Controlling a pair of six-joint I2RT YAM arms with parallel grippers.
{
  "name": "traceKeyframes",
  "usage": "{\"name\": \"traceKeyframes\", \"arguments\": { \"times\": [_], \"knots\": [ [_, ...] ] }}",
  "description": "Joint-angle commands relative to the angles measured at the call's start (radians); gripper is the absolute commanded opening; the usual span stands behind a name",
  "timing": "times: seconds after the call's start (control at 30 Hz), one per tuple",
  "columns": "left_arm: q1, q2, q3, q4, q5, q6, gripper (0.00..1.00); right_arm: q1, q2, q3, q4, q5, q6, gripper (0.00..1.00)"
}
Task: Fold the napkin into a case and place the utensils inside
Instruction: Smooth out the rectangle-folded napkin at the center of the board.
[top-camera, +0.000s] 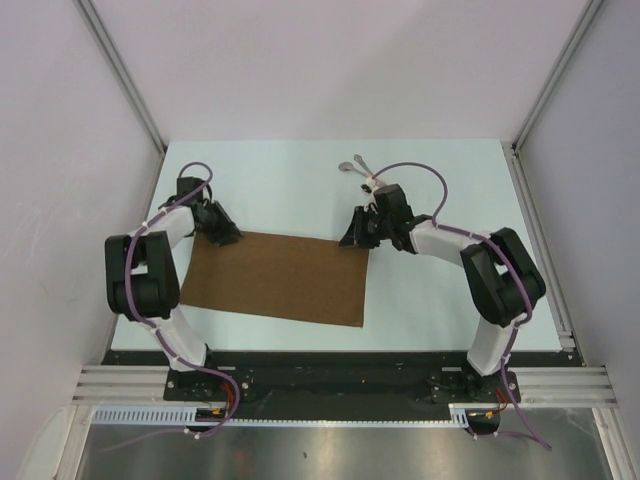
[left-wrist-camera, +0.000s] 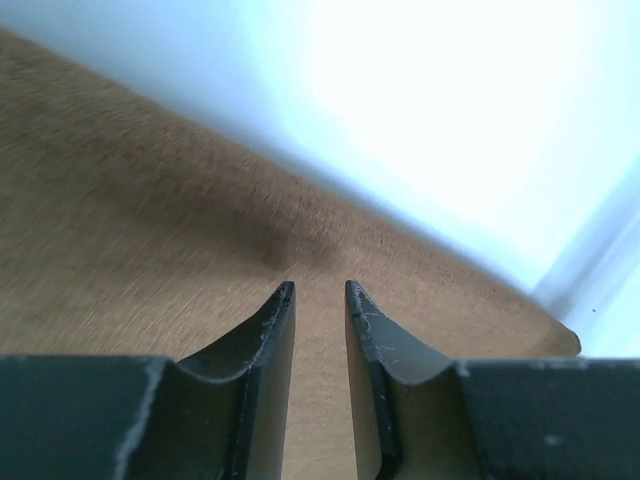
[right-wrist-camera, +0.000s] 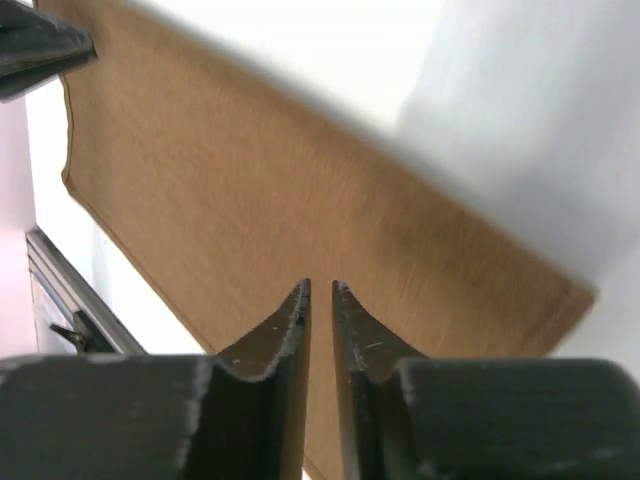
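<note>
Napkin: brown cloth, flat on the surface as a rectangle, between the two arms.
Utensils: two silvery pieces lying together toward the far edge, beyond the right arm, apart from the napkin.
Left end effector: at the napkin's far left corner; fingers narrowly parted, nothing between them.
Right end effector: at the far right corner; jaws a thin slit apart, gripping nothing.
</note>
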Motion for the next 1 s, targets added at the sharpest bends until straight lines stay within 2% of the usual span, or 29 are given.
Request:
{"name": "traceKeyframes", "arguments": {
  "times": [0.0,0.17,0.27,0.37,0.5,0.7,0.97],
  "knots": [
    [0.025,0.051,0.043,0.067,0.075,-0.031,0.30,-0.055,0.076,0.047,0.115,-0.119,-0.005,0.12],
    [0.069,0.129,0.067,0.023,-0.040,-0.051,0.36,-0.107,0.161,0.043,0.127,-0.117,-0.039,0.11],
    [0.089,0.155,0.083,0.029,-0.063,-0.067,0.40,-0.132,0.196,0.027,0.145,-0.117,-0.038,0.11],
    [0.094,0.157,0.116,0.006,-0.071,-0.056,0.41,-0.141,0.205,0.027,0.129,-0.085,-0.059,0.12],
    [0.094,0.078,0.115,-0.004,-0.033,-0.042,0.40,-0.130,0.176,0.046,0.093,-0.077,-0.067,0.11],
    [0.154,0.086,0.143,0.013,0.023,-0.068,0.34,-0.103,0.159,0.076,0.098,-0.105,-0.028,0.11],
    [0.215,0.197,0.195,-0.019,-0.078,-0.050,0.26,-0.128,0.202,0.058,0.095,-0.077,-0.039,0.09]
  ]
}}
